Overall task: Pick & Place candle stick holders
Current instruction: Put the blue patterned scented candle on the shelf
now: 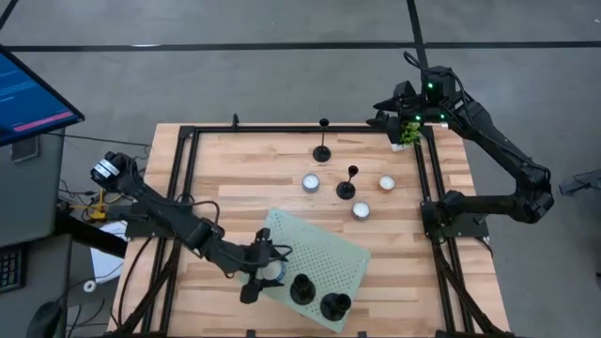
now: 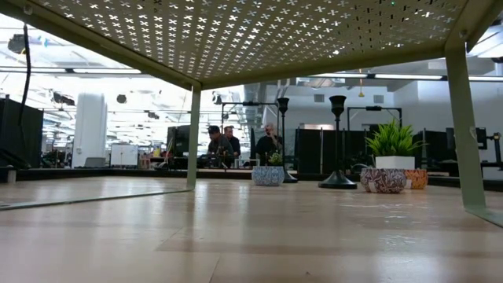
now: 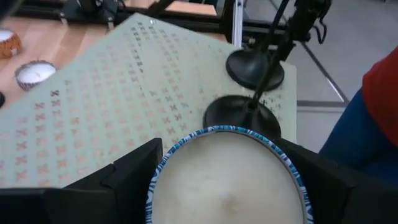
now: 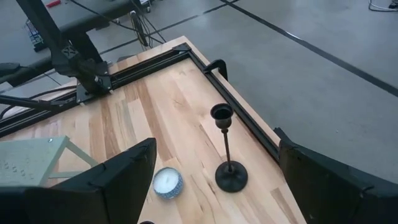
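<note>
Two black candle stick holders point(image 1: 301, 289) point(image 1: 335, 306) stand by their round bases on a pale green perforated stand point(image 1: 324, 246) at the table's near edge; their bases also show in the left wrist view point(image 3: 255, 70) point(image 3: 241, 116). Two more holders point(image 1: 322, 150) point(image 1: 347, 188) stand upright on the wooden table farther back. My left gripper point(image 1: 266, 270) is over the stand's left part, shut on a white tealight candle with a blue-patterned rim point(image 3: 227, 183). My right gripper point(image 1: 401, 127) is open and empty above the table's far right corner. My left gripper pinches the tealight candle between its two fingers, which lie against opposite sides of its round wall just below the rim point(image 3: 160, 167). The candle sits level, wax face up, over the green stand. Whether it touches the stand I cannot tell.
Three tealights point(image 1: 311, 182) point(image 1: 386, 183) point(image 1: 361, 209) lie on the table around the nearer standing holder. A small green plant point(image 1: 409, 131) stands at the far right corner. A black frame rail point(image 1: 282, 130) rims the table. People stand in the room behind point(image 2: 224, 143).
</note>
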`<control>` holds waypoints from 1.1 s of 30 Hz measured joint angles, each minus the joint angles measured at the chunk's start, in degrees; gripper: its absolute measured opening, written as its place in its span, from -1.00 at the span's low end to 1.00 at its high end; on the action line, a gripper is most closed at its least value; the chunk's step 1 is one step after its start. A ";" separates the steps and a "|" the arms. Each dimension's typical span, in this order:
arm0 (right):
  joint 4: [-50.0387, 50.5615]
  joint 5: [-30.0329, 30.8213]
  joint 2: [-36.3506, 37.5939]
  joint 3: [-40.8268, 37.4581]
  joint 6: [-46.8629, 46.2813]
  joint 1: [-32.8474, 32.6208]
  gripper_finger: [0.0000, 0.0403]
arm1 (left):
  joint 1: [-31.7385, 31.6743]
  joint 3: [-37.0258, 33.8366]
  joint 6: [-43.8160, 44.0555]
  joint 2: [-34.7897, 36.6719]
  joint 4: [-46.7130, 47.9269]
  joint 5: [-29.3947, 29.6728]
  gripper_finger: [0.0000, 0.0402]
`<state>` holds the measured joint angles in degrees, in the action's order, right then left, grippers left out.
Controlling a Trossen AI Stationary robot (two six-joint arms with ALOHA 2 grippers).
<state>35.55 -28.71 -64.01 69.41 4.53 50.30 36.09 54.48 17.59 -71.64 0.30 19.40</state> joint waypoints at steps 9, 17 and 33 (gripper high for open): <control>0.02 -0.02 0.00 -0.02 0.57 -0.02 0.62 | 0.14 1.85 -0.40 -2.57 1.91 -0.40 0.47; 0.04 -0.02 0.00 -0.02 0.57 -0.01 0.62 | 0.25 1.85 0.81 -2.75 3.46 -1.59 0.47; 0.44 -0.02 0.00 -0.02 0.51 -0.02 0.62 | 0.23 1.85 1.98 -2.66 3.95 -1.64 0.68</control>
<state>35.99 -28.73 -64.01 69.39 5.04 50.28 36.32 56.34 19.57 -74.30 4.25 17.76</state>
